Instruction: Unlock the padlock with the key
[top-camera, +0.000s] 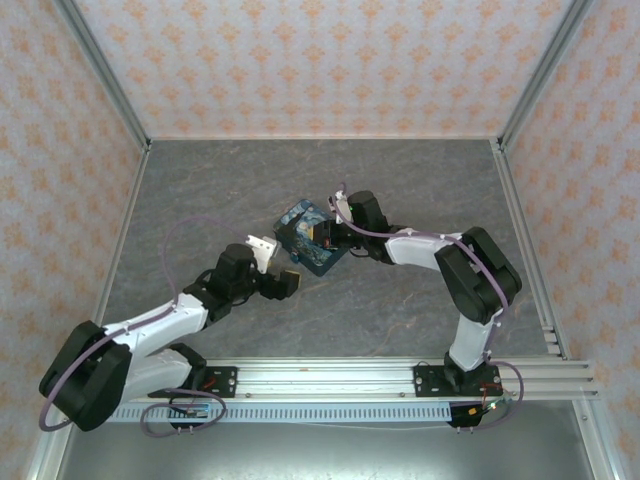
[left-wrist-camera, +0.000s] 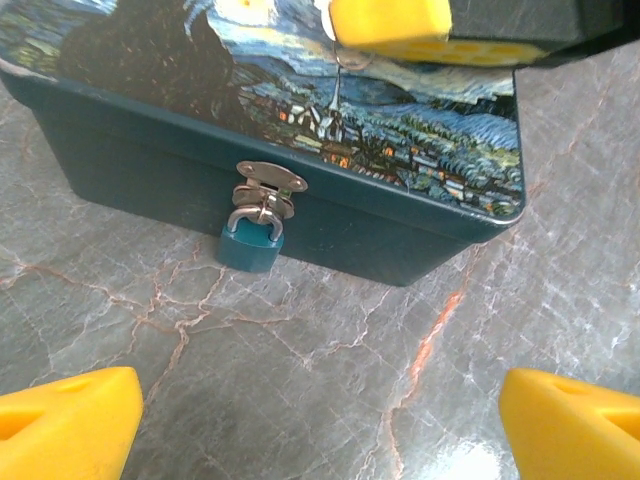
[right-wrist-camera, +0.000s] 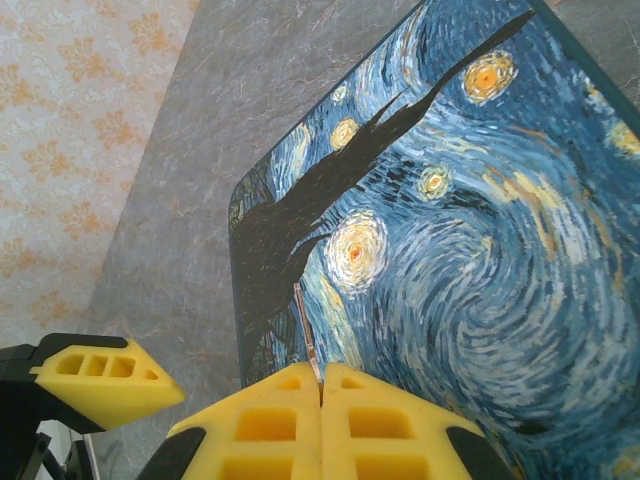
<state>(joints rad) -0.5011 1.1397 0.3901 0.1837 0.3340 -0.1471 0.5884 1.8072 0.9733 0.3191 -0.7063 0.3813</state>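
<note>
The padlock, a tiny teal body with a silver shackle, hangs from the metal hasp on the front wall of the night-sky painted box. My left gripper is open and faces that wall from a short way off, with its yellow fingers spread wide and bare table between them. Over the lid, my right gripper is shut on the key, whose thin silver blade sticks out past the pads. From above, the box lies between the left gripper and the right gripper.
The grey marbled table stretches all round the box. Patterned walls enclose the back and both sides. An aluminium rail runs along the near edge by the arm bases. One left finger shows in the right wrist view.
</note>
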